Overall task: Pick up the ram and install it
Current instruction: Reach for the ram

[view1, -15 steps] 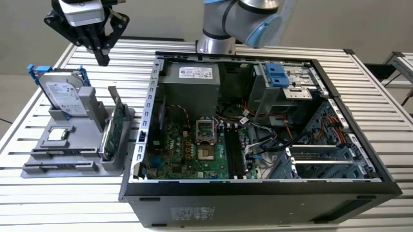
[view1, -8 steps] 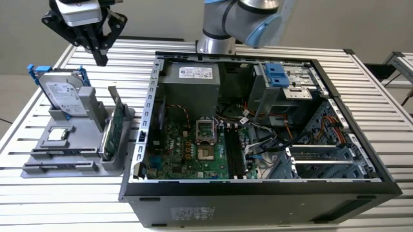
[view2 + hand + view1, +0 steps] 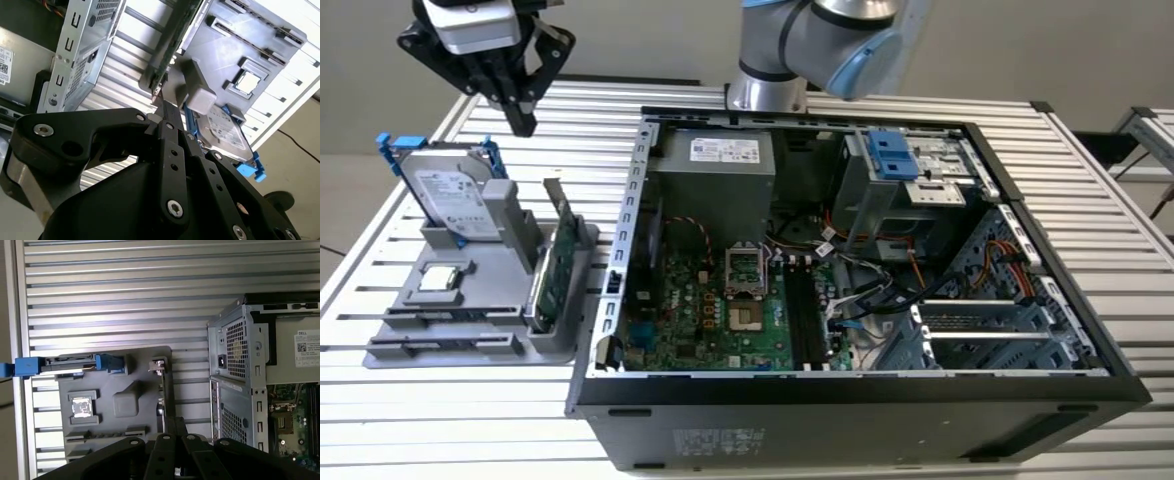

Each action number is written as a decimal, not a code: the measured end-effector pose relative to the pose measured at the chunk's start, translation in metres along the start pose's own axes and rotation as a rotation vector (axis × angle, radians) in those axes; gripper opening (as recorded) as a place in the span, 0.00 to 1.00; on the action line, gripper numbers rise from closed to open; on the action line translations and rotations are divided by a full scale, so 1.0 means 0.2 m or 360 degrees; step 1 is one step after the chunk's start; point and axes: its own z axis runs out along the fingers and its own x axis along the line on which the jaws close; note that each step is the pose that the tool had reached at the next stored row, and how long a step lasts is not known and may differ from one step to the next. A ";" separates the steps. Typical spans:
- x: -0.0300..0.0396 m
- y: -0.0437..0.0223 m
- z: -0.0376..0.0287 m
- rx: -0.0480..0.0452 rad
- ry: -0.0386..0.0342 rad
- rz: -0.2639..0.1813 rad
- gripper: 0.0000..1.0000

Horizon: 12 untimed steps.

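My gripper (image 3: pixel 522 120) hangs high over the table at the exterior view's upper left, behind and above the grey fixture tray (image 3: pixel 400 350). Its fingers point down, pressed together with nothing between them; both wrist views show the same shut tips (image 3: pixel 163 107) (image 3: pixel 175 422). The ram (image 3: pixel 434 318) appears as a thin dark strip, edge-on, in the slotted holders at the tray's near end, well away from the gripper. The open computer case (image 3: pixel 634 200) lies to the exterior view's right, with long black slots (image 3: pixel 803 322) on its motherboard.
On the tray stand a silver hard drive with a blue bracket (image 3: pixel 451 195), a green circuit card (image 3: pixel 550 270) on edge and a square chip (image 3: pixel 440 278). The arm's base (image 3: pixel 767 90) stands behind the case. The slatted metal table (image 3: pixel 587 130) surrounds everything.
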 end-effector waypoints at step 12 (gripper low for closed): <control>0.031 -0.003 -0.001 0.0000 0.0000 0.0000 0.00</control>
